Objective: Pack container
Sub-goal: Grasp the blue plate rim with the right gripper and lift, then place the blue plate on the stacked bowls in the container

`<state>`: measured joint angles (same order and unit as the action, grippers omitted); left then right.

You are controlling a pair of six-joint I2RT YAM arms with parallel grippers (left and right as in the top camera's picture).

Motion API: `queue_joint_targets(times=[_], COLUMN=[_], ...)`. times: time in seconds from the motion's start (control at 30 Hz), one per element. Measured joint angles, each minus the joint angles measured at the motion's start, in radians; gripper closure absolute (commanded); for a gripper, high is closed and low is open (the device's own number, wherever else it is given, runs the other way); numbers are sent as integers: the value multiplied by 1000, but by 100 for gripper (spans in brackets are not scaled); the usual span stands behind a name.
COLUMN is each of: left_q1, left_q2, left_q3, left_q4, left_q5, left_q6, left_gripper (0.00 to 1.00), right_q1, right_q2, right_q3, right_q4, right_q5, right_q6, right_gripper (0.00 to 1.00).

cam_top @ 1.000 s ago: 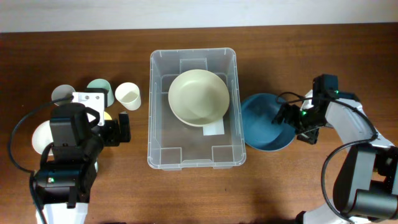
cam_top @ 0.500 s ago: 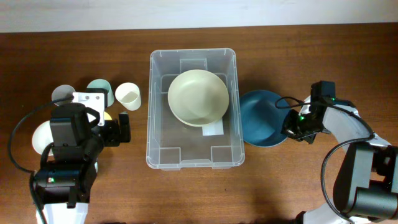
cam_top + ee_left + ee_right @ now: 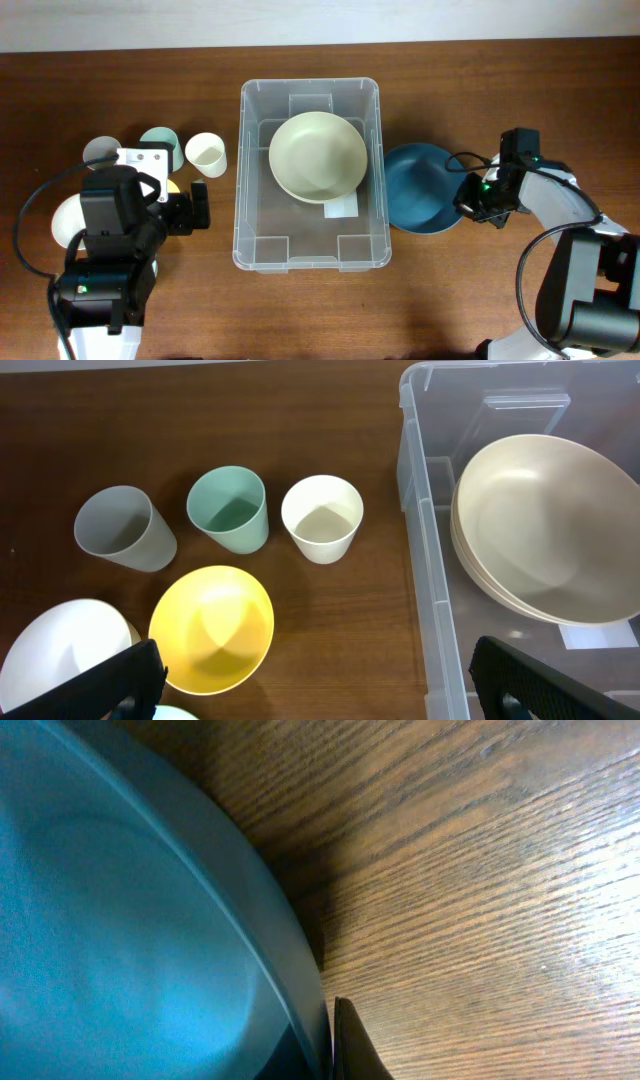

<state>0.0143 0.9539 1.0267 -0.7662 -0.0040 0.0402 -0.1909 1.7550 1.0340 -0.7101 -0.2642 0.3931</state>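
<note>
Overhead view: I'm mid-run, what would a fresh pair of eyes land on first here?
The clear container fills the middle of the view, with a cream bowl in its far half. Just right of it a blue bowl sits on the table, the right gripper at its right rim. Left of the container, three cups stand in a row.

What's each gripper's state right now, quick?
Left gripper: open, holding nothing.
Right gripper: looks closed on the rim of the blue bowl.
</note>
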Motion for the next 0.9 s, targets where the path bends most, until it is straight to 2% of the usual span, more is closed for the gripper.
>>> queue_joint_targets(times=[0.1, 0.43, 0.57, 0.77, 0.9], left_q1=[0, 0, 0, 0, 0], left_q2=[0, 0, 0, 0, 0], left_q3=[0, 0, 0, 0, 0], left_q4=[0, 0, 0, 0, 0], left_q5=[0, 0, 0, 0, 0], left_q6=[0, 0, 0, 0, 0], left_gripper=[0, 0, 0, 0, 0], right_q1=[0, 0, 17, 195, 417], right_q2=[0, -70, -80, -103, -106], right_q3=[64, 543, 634, 715, 721], right_q4=[-26, -276, -305, -307, -308], right_q5=[8, 76, 32, -8, 32], right_q6=[-1, -11, -39, -89, -117], right_gripper=[96, 96, 97, 96, 96])
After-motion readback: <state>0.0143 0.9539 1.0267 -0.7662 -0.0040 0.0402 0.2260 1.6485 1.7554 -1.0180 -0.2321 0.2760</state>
